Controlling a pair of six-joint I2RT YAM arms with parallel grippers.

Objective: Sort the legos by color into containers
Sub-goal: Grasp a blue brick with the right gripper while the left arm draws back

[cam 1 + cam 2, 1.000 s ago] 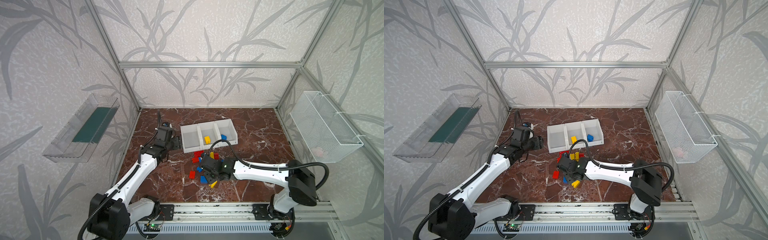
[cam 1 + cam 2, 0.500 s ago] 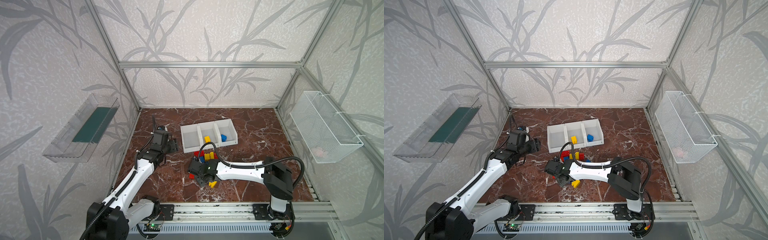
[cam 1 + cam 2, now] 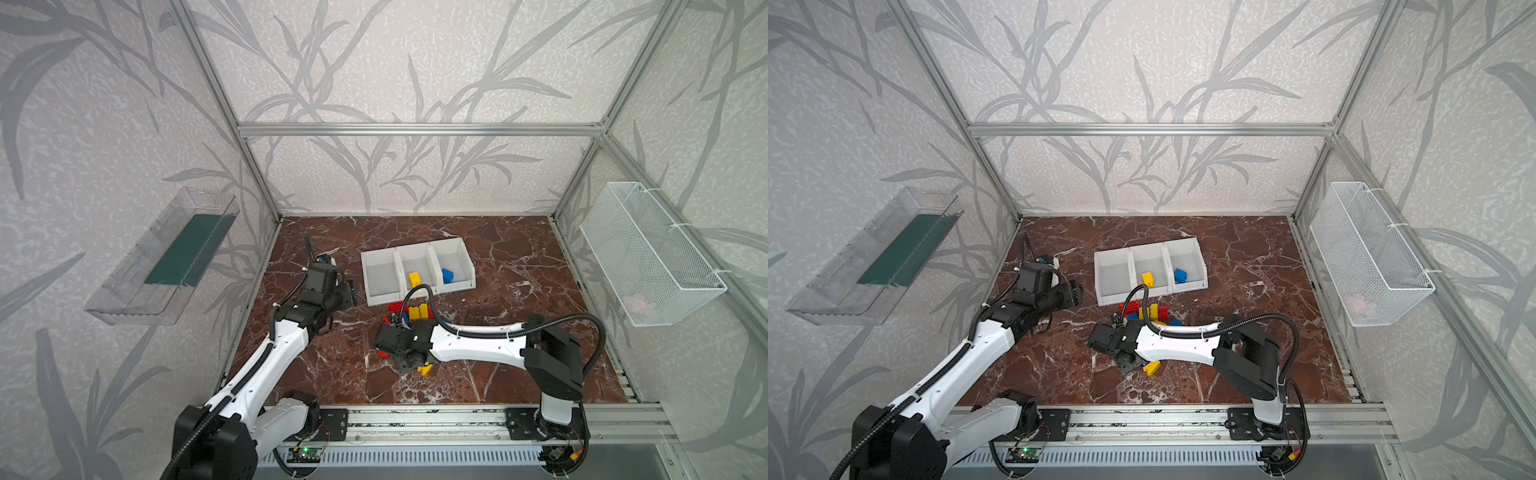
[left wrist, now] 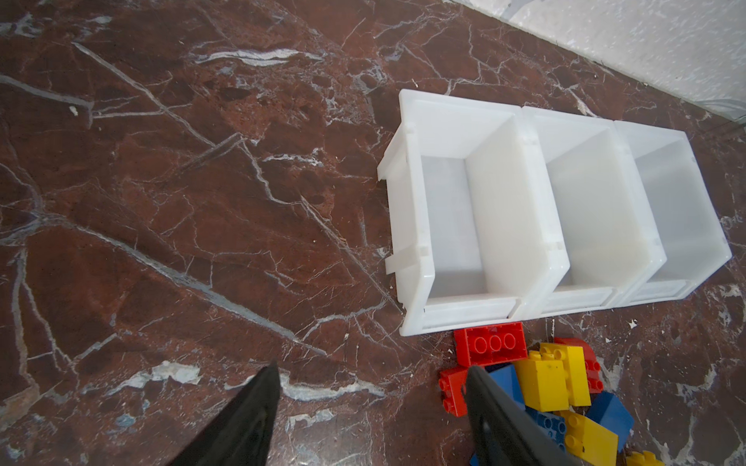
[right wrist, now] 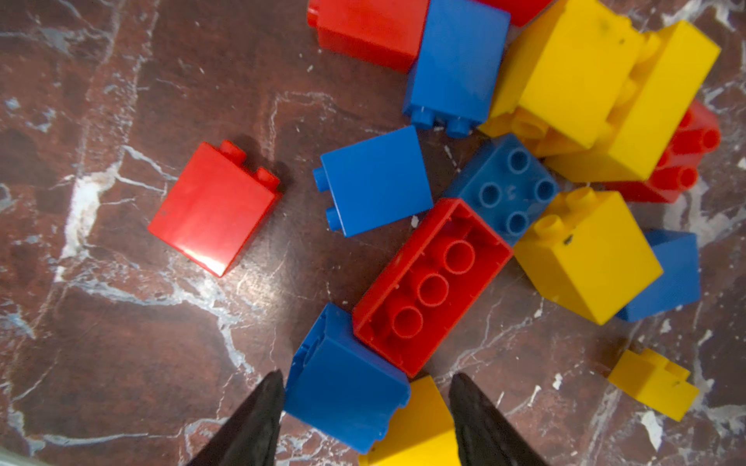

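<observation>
While most legos (image 3: 411,316) lie heaped on the marble floor (image 4: 161,201) just in front of the containers (image 4: 411,226), one yellow brick (image 3: 414,277) sits in the middle bin and one blue brick (image 3: 447,275) in the bin on the right in both top views. At the heap's edge the right gripper (image 5: 365,375) is low, jaws apart, straddling a blue cube (image 5: 347,399) and a yellow cube (image 5: 420,427); the blue one touches one finger. A small red brick (image 5: 214,207) lies apart from the heap. The left gripper (image 4: 372,367) has its jaws apart above bare floor, beside the leftmost bin. A long red brick (image 4: 490,343) lies right at that bin's front.
</observation>
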